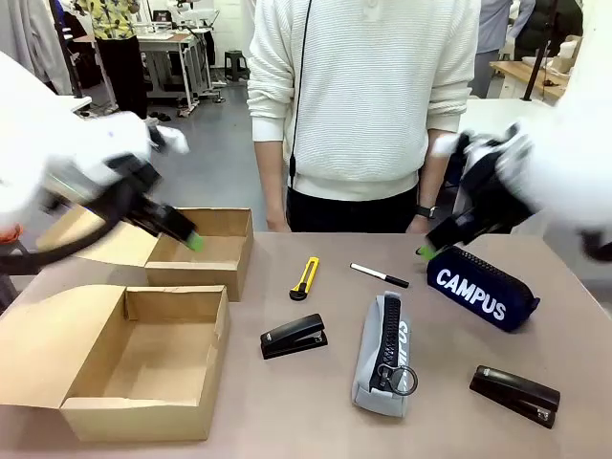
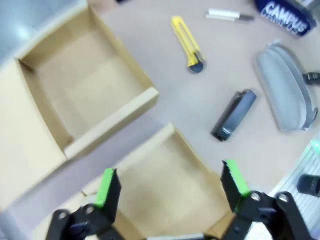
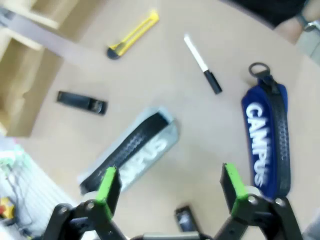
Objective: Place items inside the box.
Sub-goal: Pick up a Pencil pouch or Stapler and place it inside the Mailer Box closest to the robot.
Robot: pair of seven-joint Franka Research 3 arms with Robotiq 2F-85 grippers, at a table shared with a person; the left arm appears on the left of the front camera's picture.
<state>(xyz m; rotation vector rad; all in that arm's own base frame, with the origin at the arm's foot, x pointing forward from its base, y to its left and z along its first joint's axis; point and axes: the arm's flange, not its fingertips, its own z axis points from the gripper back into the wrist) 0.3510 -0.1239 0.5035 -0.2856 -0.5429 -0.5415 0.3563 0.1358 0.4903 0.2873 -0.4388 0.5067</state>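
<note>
Nearest, an open cardboard box [image 1: 134,421] sits at the bench's [image 1: 287,411] front left corner, behind it a second box [image 1: 191,279] under the spread left gripper [image 1: 194,241], then a black stapler [image 1: 294,337], yellow knife [image 1: 305,277], pen [image 1: 379,275] and grey pouch [image 1: 384,354] mid-bench, and the spread right gripper [image 1: 426,251] just beside the navy CAMPUS pouch [image 1: 481,287], a second stapler [image 1: 514,394] front right.

Grey pouch [image 1: 382,354] lies flat mid-table, zip up, ring pull at the near end. Clock positions from it:
- Yellow knife [image 1: 305,277] at 11, lying near-to-far.
- Black-and-white pen [image 1: 379,275] at 12, lying crosswise.
- Navy pouch [image 1: 483,289] at 2, on its side, white CAMPUS print facing the near side.
- First black stapler [image 1: 294,336] at 9, closed.
- Second stapler [image 1: 514,394] at 4, closed, by the near edge.
- Two cardboard boxes, tops open: near box [image 1: 143,419] at 9, far box [image 1: 196,279] at 10.
</note>
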